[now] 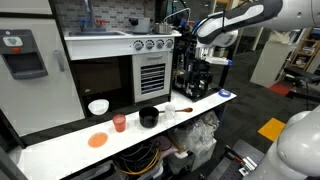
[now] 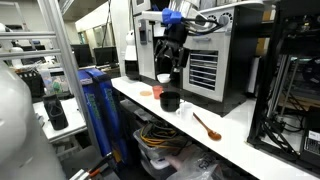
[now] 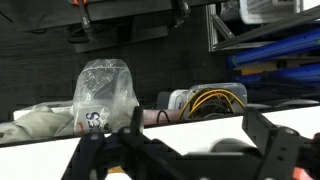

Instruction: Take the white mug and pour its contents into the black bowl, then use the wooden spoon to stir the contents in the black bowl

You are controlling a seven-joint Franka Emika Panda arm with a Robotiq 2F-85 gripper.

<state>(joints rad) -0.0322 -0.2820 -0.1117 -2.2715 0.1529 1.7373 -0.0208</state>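
The black bowl (image 1: 149,117) (image 2: 170,101) stands on the white counter (image 1: 60,150). A small pale cup, seemingly the white mug (image 1: 168,113) (image 2: 184,108), stands right beside it. The wooden spoon (image 1: 181,110) (image 2: 207,127) lies flat on the counter beyond the mug. My gripper (image 1: 203,62) (image 2: 172,58) hangs in the air well above the counter, apart from all of them. In the wrist view its jaws (image 3: 192,125) are open and empty, and a dim round rim (image 3: 232,146) shows low between them; I cannot tell which vessel it is.
A wider white bowl-like vessel (image 1: 98,106), a red cup (image 1: 119,123) and a flat orange disc (image 1: 97,140) sit further along the counter. A toy oven (image 1: 150,70) backs the counter. Bins with cables and plastic bags (image 3: 105,95) lie below its front edge.
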